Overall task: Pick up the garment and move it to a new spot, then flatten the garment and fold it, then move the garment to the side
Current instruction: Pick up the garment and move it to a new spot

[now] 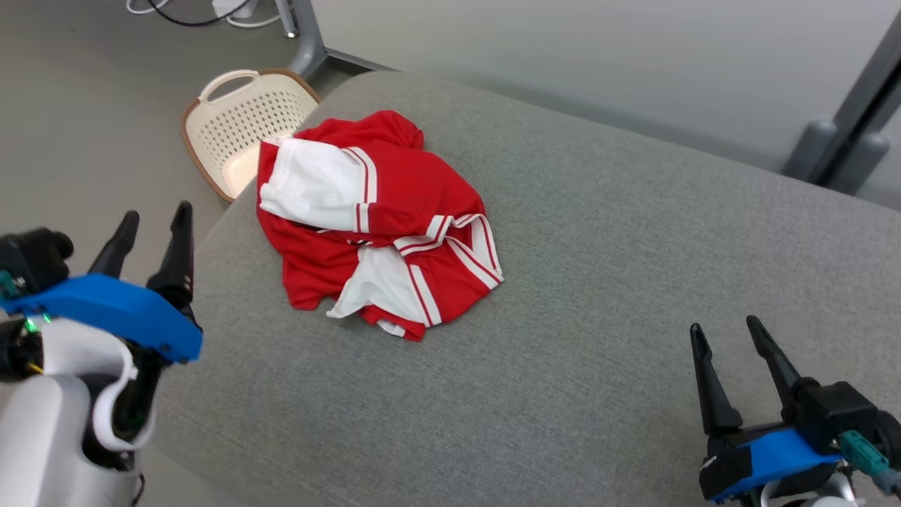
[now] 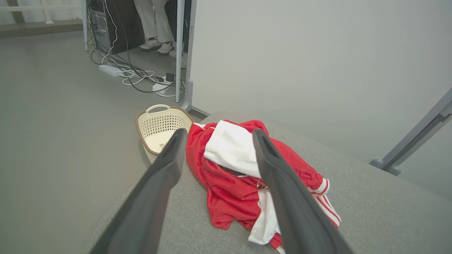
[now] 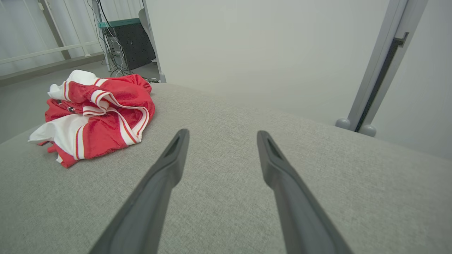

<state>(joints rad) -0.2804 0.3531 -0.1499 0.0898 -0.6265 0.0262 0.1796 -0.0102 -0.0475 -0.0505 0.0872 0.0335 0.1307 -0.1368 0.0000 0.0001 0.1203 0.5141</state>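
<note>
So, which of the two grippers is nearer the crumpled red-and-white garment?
The left gripper: the garment lies just ahead; the right gripper faces bare grey cushion.

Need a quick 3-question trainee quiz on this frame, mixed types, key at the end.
1. True or false: the garment lies crumpled on the cushion.
2. The left tool and right tool are: A both open, B both shut, C gripping cloth.
3. Fill in: on the floor past the cushion's corner stands a cream ____.
Key: 1 true; 2 A; 3 basket.
</note>
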